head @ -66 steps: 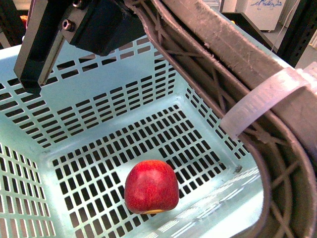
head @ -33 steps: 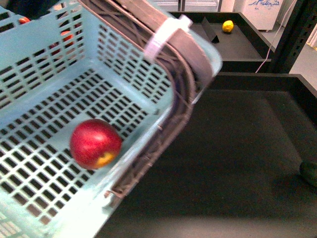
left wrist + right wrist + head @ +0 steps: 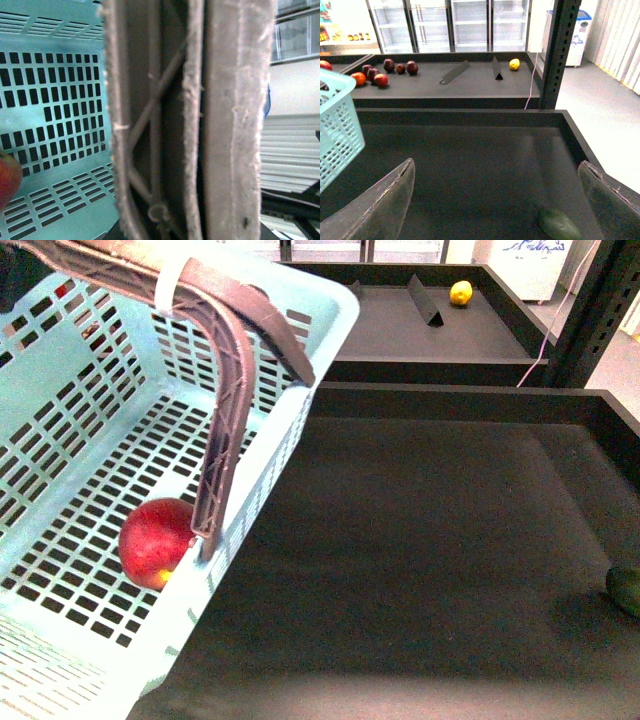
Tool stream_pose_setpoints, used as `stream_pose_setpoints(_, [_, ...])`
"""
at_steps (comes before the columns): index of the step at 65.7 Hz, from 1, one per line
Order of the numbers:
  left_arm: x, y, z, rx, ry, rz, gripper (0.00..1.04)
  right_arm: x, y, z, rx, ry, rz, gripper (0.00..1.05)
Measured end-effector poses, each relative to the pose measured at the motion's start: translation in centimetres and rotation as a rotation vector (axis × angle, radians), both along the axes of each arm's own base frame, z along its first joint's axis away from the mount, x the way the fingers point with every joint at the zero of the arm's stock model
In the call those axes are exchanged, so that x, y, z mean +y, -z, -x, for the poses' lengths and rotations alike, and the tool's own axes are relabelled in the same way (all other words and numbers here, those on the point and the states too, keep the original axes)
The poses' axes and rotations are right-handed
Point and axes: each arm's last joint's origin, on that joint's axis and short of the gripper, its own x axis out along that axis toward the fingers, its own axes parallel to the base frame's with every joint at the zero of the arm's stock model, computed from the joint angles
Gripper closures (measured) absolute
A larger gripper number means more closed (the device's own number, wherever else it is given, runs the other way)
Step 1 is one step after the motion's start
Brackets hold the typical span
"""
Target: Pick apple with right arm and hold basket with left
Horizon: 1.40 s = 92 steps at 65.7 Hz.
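Note:
The pale mint-blue basket [image 3: 90, 440] hangs tilted at the left of the front view, lifted by its brown-grey swing handle [image 3: 225, 360] with a white tie [image 3: 172, 282]. The red apple [image 3: 155, 542] lies on the basket's slotted floor. My left gripper is shut on the handle [image 3: 200, 125], which fills the left wrist view; the apple's edge [image 3: 7, 177] and the basket's floor [image 3: 55, 100] show beside it. My right gripper [image 3: 497, 200] is open and empty over the dark table, with the basket's corner [image 3: 337, 130] at one side.
A dark green fruit [image 3: 559, 225] lies on the black table [image 3: 420, 540] near my right gripper and shows at the front view's right edge [image 3: 626, 590]. On the back shelf are a yellow lemon [image 3: 514, 64], black dividers [image 3: 496, 69] and small dark red and orange fruits [image 3: 380, 72].
The basket has swung away to the left and tilted, so its handle now hangs across its far and right sides. The apple is still by the basket's right wall.

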Motion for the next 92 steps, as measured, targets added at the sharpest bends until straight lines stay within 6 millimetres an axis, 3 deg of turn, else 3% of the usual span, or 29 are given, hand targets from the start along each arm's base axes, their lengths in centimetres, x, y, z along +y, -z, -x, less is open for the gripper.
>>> stream_pose_setpoints(20, [3.5,4.3,-2.0,0.093,-0.173,0.040,0.90,0.0,0.0,0.0,0.000,0.000,0.000,0.09])
stream_pose_setpoints(48, [4.1,9.4,-3.4,0.196,-0.283,0.146,0.90,0.0,0.0,0.0,0.000,0.000,0.000,0.09])
stream_pose_setpoints(68, [3.9,10.5,-3.3,0.192,-0.283,0.157,0.90,0.0,0.0,0.0,0.000,0.000,0.000,0.09])
stream_pose_setpoints(76, [3.9,10.9,-2.2,0.212,-0.283,0.167,0.60,0.0,0.0,0.0,0.000,0.000,0.000,0.09])
stream_pose_setpoints(79, [4.0,10.7,-1.9,0.212,-0.286,0.168,0.54,0.0,0.0,0.0,0.000,0.000,0.000,0.09])
stream_pose_setpoints(92, [3.5,8.1,-0.1,0.240,-0.305,0.175,0.20,0.0,0.0,0.0,0.000,0.000,0.000,0.09])
